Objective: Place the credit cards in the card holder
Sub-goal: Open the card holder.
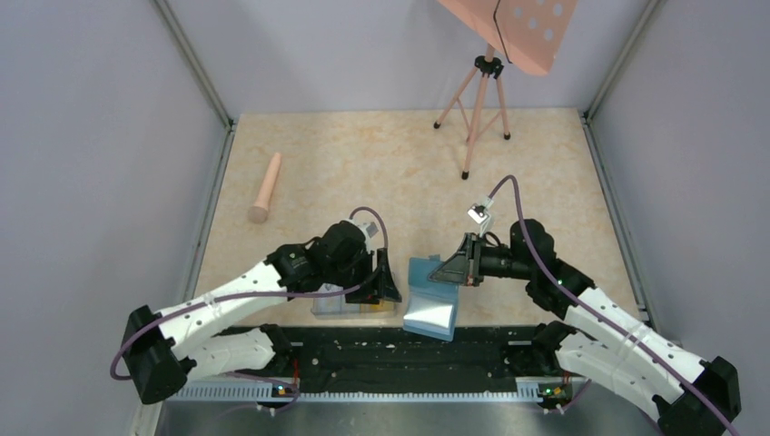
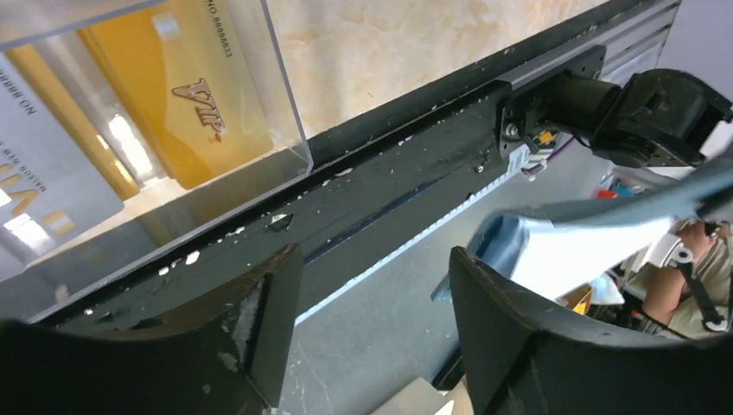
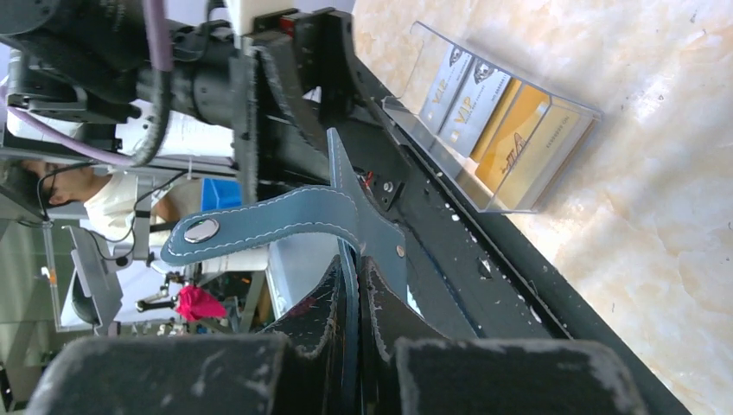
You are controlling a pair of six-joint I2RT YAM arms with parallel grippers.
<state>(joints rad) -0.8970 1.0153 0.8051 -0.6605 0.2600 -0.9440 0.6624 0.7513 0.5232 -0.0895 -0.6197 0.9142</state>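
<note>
The teal card holder (image 1: 423, 275) is held open in the air above the table's front edge, its lower flap hanging over the black rail. My right gripper (image 1: 453, 270) is shut on its right edge. In the right wrist view the fingers (image 3: 353, 268) pinch the leather, and the snap tab (image 3: 259, 223) curls off to the left. Yellow and pale credit cards (image 2: 186, 95) stand in a clear plastic box (image 1: 338, 305) just left of the holder. My left gripper (image 1: 389, 282) hovers between box and holder. Its fingers (image 2: 373, 268) are open with nothing between them.
A pink cylinder (image 1: 266, 188) lies at the table's far left. A pink tripod (image 1: 478, 100) with a perforated board stands at the back. The black rail (image 1: 399, 350) runs along the near edge, below both grippers.
</note>
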